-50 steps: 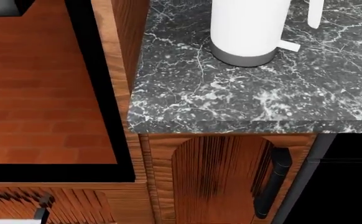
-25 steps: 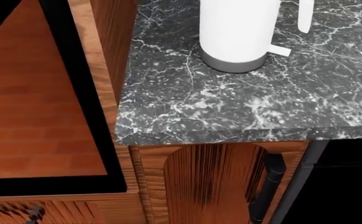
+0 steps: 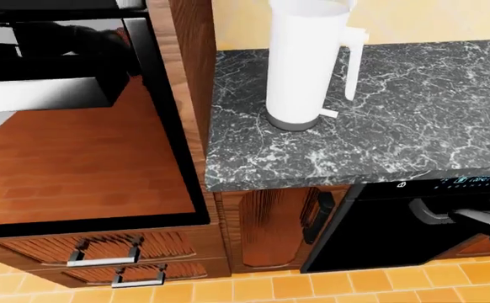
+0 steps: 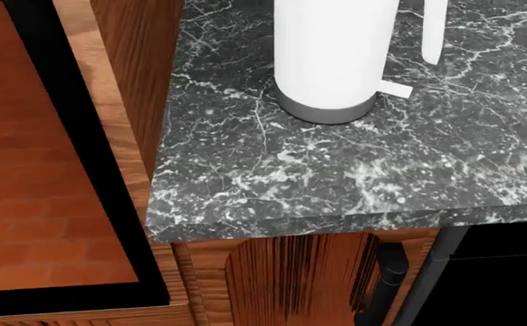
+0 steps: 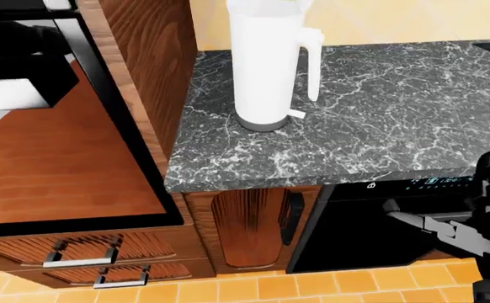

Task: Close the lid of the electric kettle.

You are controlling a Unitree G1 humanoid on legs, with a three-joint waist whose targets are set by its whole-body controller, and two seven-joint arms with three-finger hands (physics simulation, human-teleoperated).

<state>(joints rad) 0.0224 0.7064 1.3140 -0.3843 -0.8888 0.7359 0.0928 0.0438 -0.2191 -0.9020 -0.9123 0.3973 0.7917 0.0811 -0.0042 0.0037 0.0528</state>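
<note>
standing white electric kettle on marble counter | no legible writing | right robot hand empty, fingers spread

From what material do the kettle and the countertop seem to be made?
The kettle looks like smooth matte white plastic, with a grey base ring, though painted metal is possible. The countertop looks like polished dark marble or stone: black with white veins.

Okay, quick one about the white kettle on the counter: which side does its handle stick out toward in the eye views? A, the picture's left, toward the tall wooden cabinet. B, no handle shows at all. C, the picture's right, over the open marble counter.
C: the kettle carries its handle on its right side in the left-eye view, over the dark marble counter, away from the wooden cabinet.
</note>
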